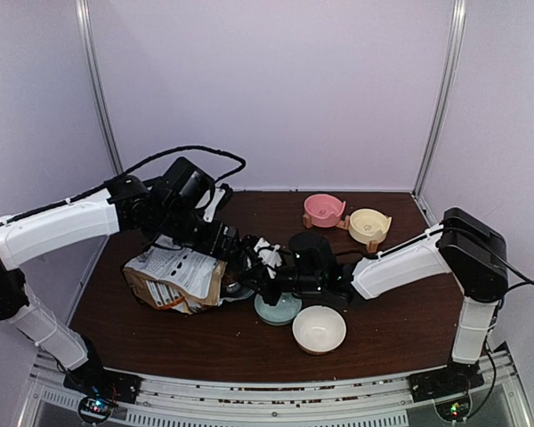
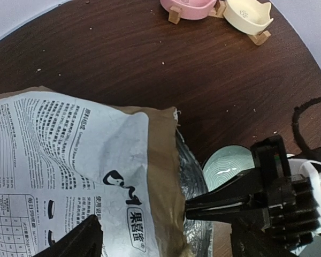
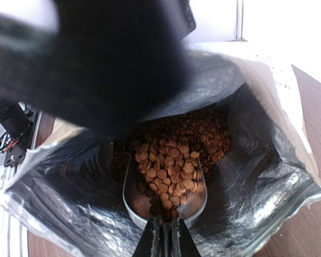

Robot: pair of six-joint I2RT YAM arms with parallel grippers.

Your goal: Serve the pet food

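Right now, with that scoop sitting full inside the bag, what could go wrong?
1. The scoop in the right gripper is heaped with pet food. If it is dragged out past the crinkled foil mouth of the bag, pellets may spill on the table.
2. The left gripper looks open and is not gripping the bag, so the mouth may sag or the bag may slide along with the scoop.

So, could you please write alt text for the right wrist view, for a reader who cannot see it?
A metal scoop heaped with round brown pet food sits inside the open, foil-lined bag, its handle gripped by the right hand at the bottom edge. A dark blurred shape covers the top.
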